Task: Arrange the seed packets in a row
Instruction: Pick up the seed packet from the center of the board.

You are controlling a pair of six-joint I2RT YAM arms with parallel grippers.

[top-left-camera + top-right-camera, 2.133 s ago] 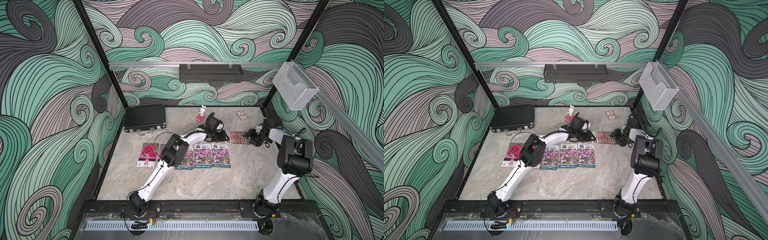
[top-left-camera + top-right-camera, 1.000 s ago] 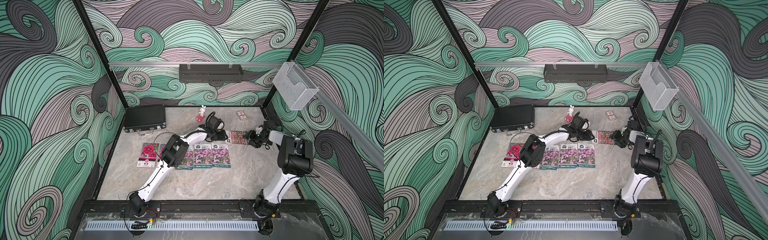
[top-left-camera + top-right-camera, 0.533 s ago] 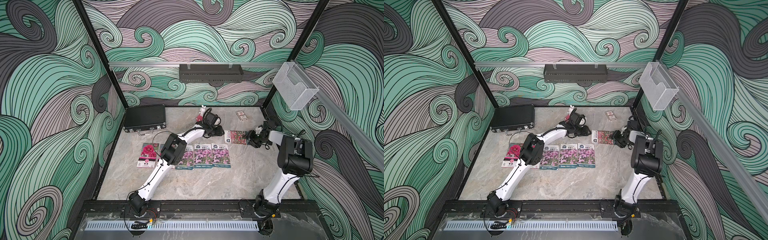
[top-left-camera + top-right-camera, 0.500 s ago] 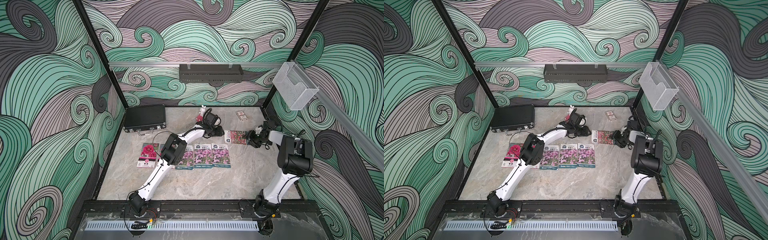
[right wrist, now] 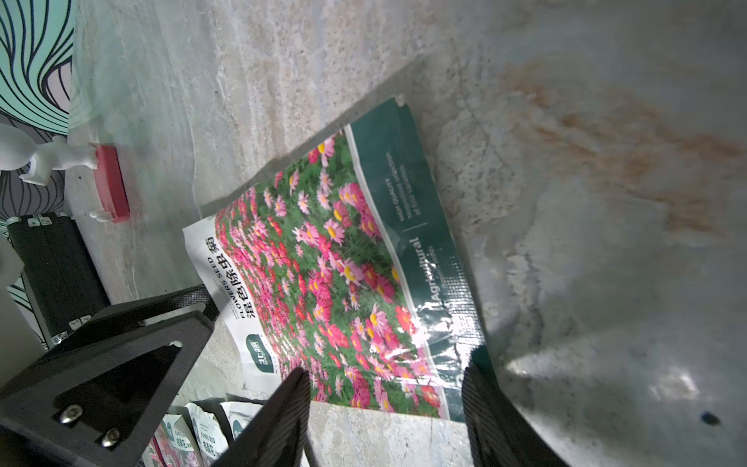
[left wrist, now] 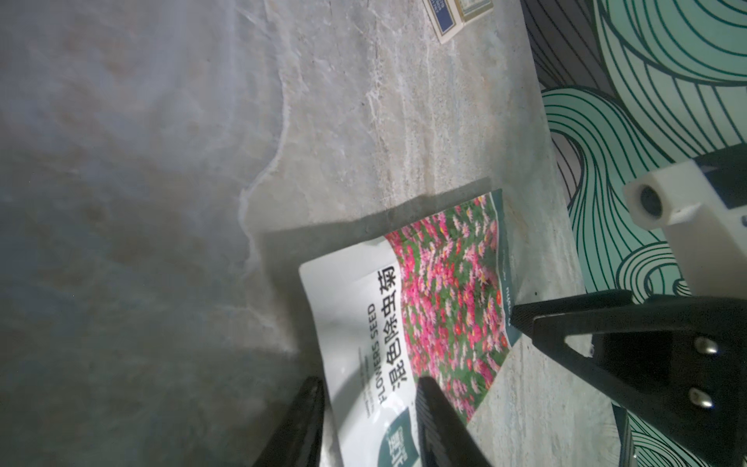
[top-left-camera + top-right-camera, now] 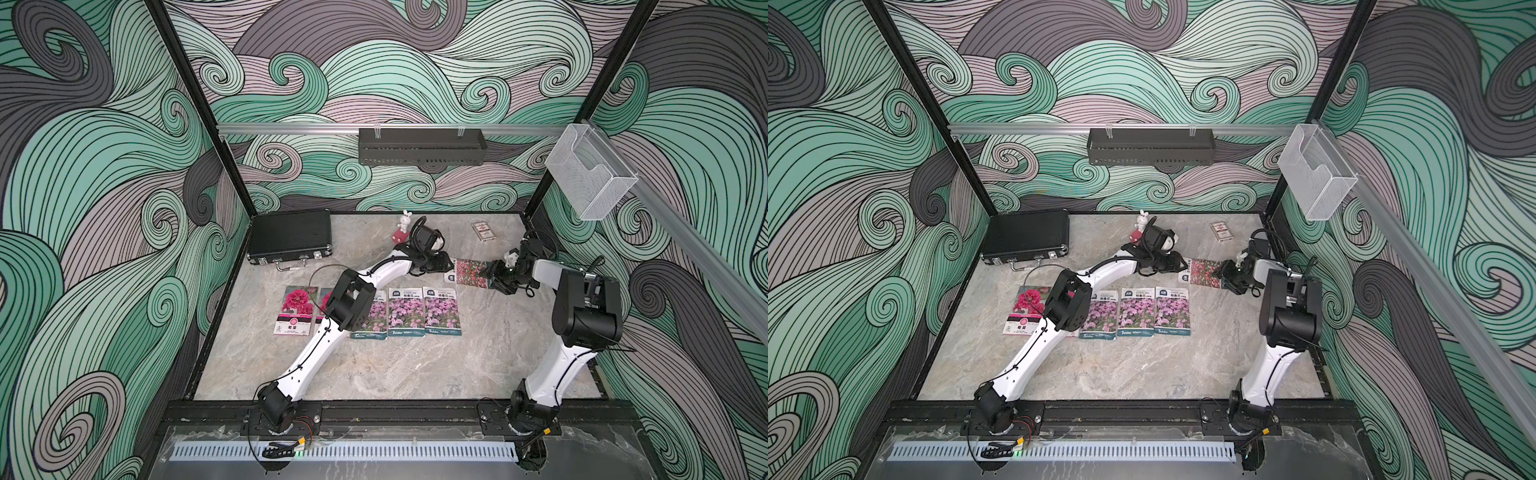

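Observation:
A red-pink seed packet [image 7: 469,272] lies crosswise behind the row, between my two grippers. Shadows under its edges show in both wrist views. The left gripper [image 6: 368,382] is open with the packet's white end [image 6: 355,323] between its fingers. At the packet's green end [image 5: 408,210], the right gripper [image 5: 386,366] is open and straddles a corner. In both top views a magenta packet [image 7: 296,307] and three purple-pink packets [image 7: 405,311] form a row. My left arm's elbow [image 7: 349,301] mostly hides a second magenta packet [image 7: 322,296].
A white rabbit figurine [image 7: 403,226] on a red base stands just behind the left gripper [image 7: 448,266]. A small card box [image 7: 482,231] lies at the back right and a black case [image 7: 291,237] at the back left. The right wall is close behind the right gripper [image 7: 489,277].
My left gripper has shifted slightly back, uncovering part of the red-pink packet's white end. The right gripper has edged slightly left. The packets in the row have not moved.

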